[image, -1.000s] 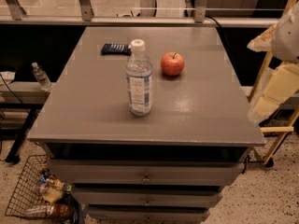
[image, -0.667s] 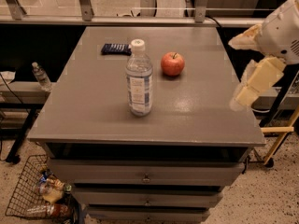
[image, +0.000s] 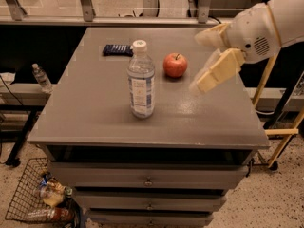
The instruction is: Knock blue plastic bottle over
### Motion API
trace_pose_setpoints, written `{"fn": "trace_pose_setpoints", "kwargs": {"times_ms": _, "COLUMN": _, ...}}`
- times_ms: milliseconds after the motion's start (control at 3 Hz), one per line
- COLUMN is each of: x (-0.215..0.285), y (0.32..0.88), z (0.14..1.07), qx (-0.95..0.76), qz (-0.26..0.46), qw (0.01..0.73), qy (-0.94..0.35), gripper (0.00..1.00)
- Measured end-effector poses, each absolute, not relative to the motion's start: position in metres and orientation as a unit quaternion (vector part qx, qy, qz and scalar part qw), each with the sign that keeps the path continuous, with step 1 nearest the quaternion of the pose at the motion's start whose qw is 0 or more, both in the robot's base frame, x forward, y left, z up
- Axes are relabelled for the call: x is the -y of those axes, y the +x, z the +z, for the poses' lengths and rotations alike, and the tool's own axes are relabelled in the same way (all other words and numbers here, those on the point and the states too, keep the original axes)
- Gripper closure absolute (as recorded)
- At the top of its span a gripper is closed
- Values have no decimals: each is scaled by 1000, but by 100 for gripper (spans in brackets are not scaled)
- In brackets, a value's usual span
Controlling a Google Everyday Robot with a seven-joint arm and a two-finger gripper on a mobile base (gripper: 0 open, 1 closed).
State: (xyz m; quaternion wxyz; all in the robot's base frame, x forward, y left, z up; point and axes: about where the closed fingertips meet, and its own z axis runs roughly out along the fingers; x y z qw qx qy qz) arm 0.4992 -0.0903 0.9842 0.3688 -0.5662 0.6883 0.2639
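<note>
The gripper [image: 196,61], held above the right side of the desk [image: 95,113] near the apple [image: 175,65], is joined to an arm [image: 280,18] cut off by the right edge. The print on the blue plastic bottle [image: 141,87] cannot be read, and the contents of the wire basket [image: 19,189] cannot be told apart.

Your tabletop [image: 95,113] carries the blue plastic bottle [image: 141,82] upright mid-frame, with a red apple [image: 175,65] and dark packet [image: 118,50] higher up. The end effector [image: 197,62] hovers upper right, fingers apart.

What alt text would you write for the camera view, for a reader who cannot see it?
A blue plastic bottle stands upright on a gray table, a red apple and dark packet behind it; the gripper, open, hovers beside the apple.
</note>
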Motion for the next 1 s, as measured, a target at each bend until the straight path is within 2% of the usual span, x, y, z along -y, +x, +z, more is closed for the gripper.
{"fn": "trace_pose_setpoints", "kwargs": {"times_ms": 333, "x": 48, "y": 503, "z": 978, "qx": -671, "qz": 293, "qw": 396, "qy": -554, "gripper": 0}}
{"fn": "trace_pose_setpoints", "kwargs": {"times_ms": 1000, "x": 17, "y": 535, "z": 951, "qx": -672, "qz": 298, "qw": 432, "qy": -523, "gripper": 0}}
